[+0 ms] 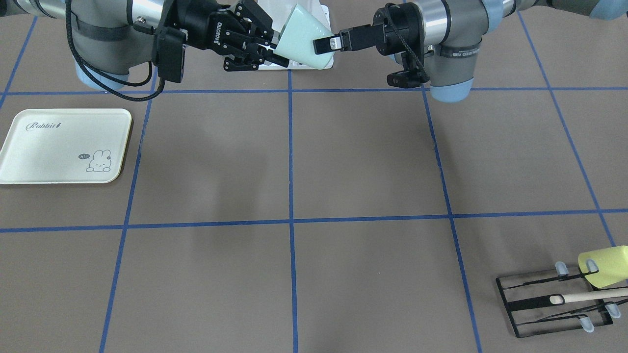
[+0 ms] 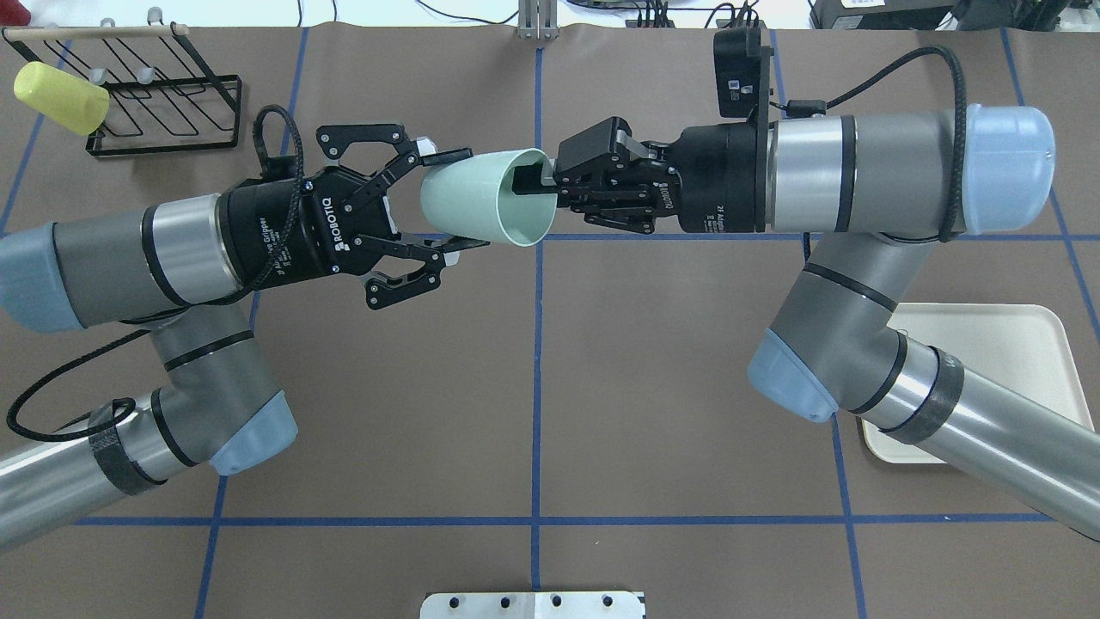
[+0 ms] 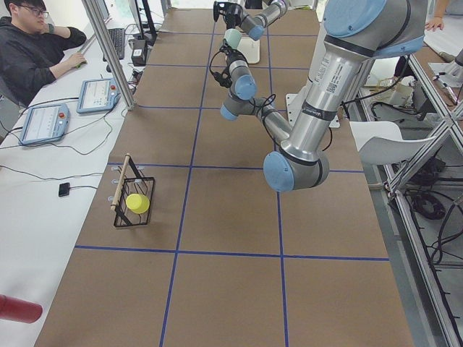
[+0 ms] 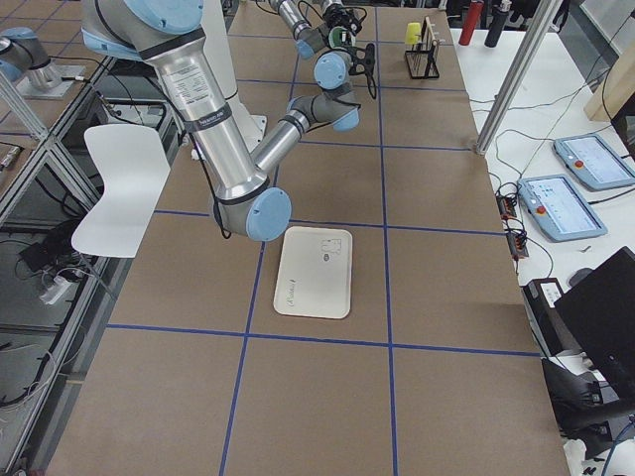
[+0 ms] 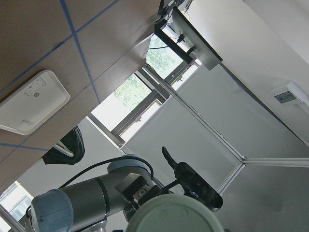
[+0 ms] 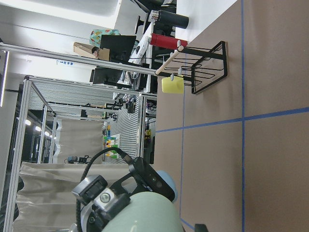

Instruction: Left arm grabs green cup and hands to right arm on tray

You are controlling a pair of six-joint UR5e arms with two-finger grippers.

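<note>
The pale mint-green cup [image 1: 304, 39] [image 2: 473, 198] hangs on its side in mid-air between both arms, above the middle of the table, mouth toward the right arm. My left gripper [image 2: 455, 199] [image 1: 326, 44] is shut on the cup's base end, one finger on each side. My right gripper [image 2: 537, 185] [image 1: 282, 49] is closing on the cup's rim, one finger inside the mouth and one outside. The cream Rabbit tray [image 1: 59, 147] [image 2: 988, 344] lies flat on the table under the right arm, with nothing on it. The cup's base fills the bottom of the left wrist view [image 5: 174, 217].
A black wire rack [image 1: 549, 304] [image 2: 163, 112] with a wooden rod stands at the far corner on the left arm's side. A yellow-green cup [image 1: 606, 264] [image 2: 60, 96] hangs on it. A white base plate [image 2: 533, 604] sits at the robot's edge. An operator [image 3: 32, 43] sits beyond the table.
</note>
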